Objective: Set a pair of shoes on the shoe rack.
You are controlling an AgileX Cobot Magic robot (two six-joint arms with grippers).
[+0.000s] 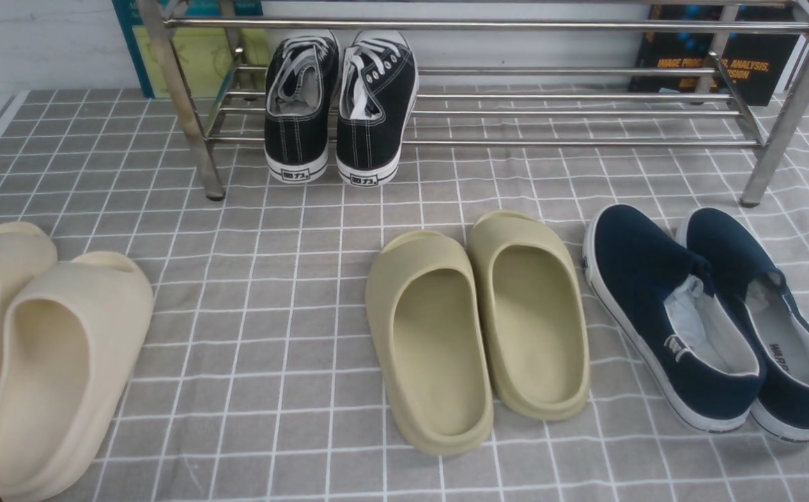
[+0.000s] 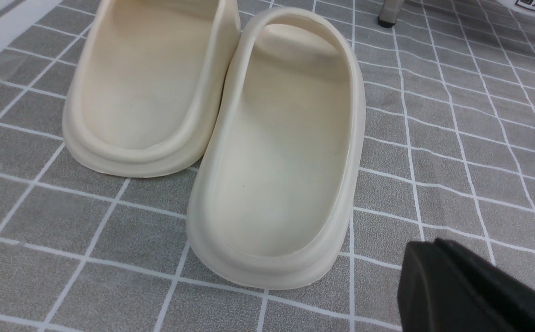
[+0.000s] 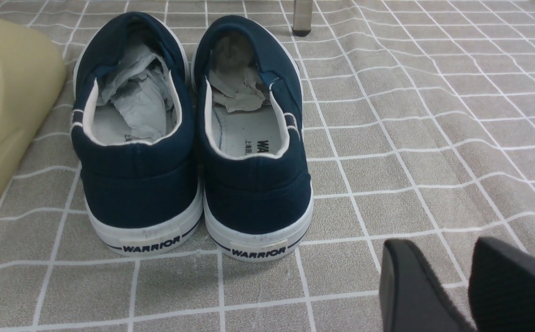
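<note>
The pair of shoes, two black canvas sneakers [image 1: 297, 111] [image 1: 376, 104] with white laces and soles, stands side by side on the low bars of the shoe rack [image 1: 550, 143], near its left end, heels toward me. My left gripper [image 2: 426, 246] hovers low over the cloth beside the beige slides, its fingers pressed together with nothing between them. My right gripper [image 3: 440, 249] is in front of the navy slip-ons, open, with only cloth showing in the gap. Neither gripper is near the sneakers.
Beige slides [image 1: 42, 348] [image 2: 276, 152] lie front left, olive slides [image 1: 474, 328] in the middle, navy slip-ons [image 1: 711, 314] [image 3: 193, 129] front right, all on grey checked cloth [image 1: 272, 279]. Rack legs [image 1: 212, 188] [image 1: 752, 195] stand on the cloth; books [image 1: 718, 56] lean behind.
</note>
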